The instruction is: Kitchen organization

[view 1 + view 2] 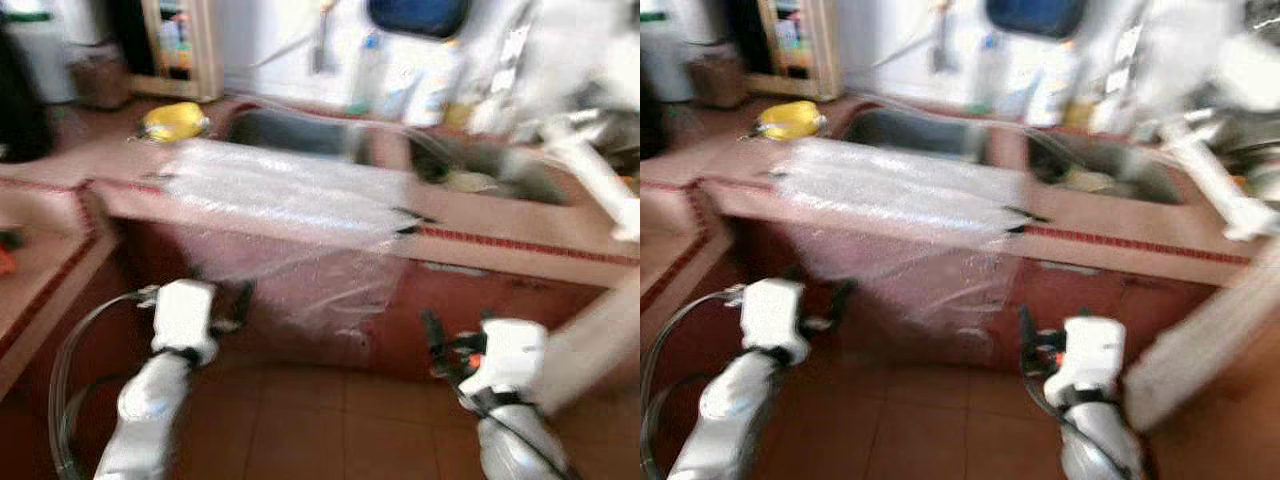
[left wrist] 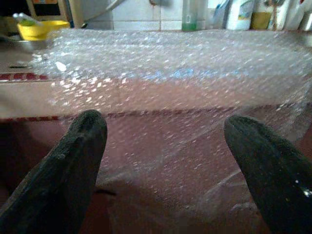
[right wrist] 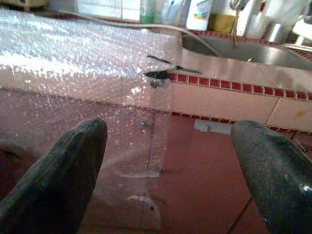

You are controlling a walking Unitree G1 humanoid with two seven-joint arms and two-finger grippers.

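My left gripper point(image 2: 165, 161): fingers spread wide, nothing between them, low before the counter.
Clear bubble-wrap sheet point(image 1: 290, 200): draped over the pink tiled counter point(image 1: 520, 235) edge, at 12 o'clock of my left fingers.
My right gripper point(image 3: 170, 165): fingers apart, empty; sheet at 11 o'clock.

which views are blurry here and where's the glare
Both eye views are smeared by motion, so the bubble wrap and yellow bowl look soft; the wrist views are sharper, with light glinting off the wrap's bubbles, while the left gripper and right gripper fingers sit dark and near.
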